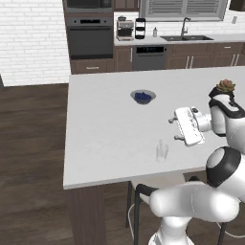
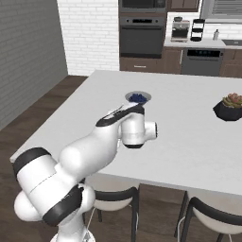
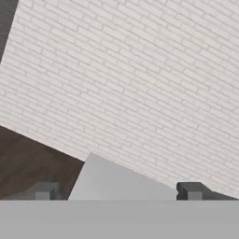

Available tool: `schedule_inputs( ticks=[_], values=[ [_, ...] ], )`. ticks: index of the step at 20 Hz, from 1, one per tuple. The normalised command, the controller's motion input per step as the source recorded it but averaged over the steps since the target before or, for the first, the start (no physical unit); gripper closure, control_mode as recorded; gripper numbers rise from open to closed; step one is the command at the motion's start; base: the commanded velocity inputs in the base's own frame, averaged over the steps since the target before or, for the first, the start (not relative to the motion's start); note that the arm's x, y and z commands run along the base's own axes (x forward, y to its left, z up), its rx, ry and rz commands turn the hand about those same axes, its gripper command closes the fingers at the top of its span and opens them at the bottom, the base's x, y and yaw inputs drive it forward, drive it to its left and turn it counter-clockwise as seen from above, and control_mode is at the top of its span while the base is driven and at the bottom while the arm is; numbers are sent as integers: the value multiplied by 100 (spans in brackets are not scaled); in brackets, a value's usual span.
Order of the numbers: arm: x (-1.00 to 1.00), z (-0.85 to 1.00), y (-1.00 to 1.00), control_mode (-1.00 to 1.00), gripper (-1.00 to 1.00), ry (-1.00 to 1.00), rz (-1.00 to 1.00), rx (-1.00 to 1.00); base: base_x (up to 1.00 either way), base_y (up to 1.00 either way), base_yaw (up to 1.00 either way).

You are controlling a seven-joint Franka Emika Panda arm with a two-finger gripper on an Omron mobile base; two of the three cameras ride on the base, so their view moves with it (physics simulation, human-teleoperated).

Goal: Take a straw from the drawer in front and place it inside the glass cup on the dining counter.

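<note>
While the gripper (image 1: pixel 173 129) hangs over the counter (image 1: pixel 105 139) with fingers (image 3: pixel 43 192) spread wide and nothing between them, the cup (image 1: pixel 161 151) stands near the counter's front edge, just beside the hand. No straw is visible. Judged: straw is light, stiff, slippery; pinch mid-length. Cup is light and tips easily.

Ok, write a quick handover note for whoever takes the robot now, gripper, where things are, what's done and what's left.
Gripper: open, holding nothing, hanging over the dining counter and aimed sideways at the brick wall.
Glass cup: upright near the counter's front edge, apart from the gripper, no straw seen in it.
Bowl: farther back on the counter.
Done: nothing visible.
Left: fetch the straw from the drawer and put it into the cup.
</note>
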Motion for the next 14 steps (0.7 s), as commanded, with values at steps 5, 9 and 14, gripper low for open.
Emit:
schedule_inputs(
  ticks=[5, 9, 14],
  values=[
    [-16, 66, 0, -100, -100, -6, -2, -2, 0, 0, 0],
    [-2, 64, 9, -100, -100, -5, -2, -6, 0, 0, 0],
    [0, 60, 24, -100, -100, 0, -4, -9, 0, 0, 0]
  ],
)
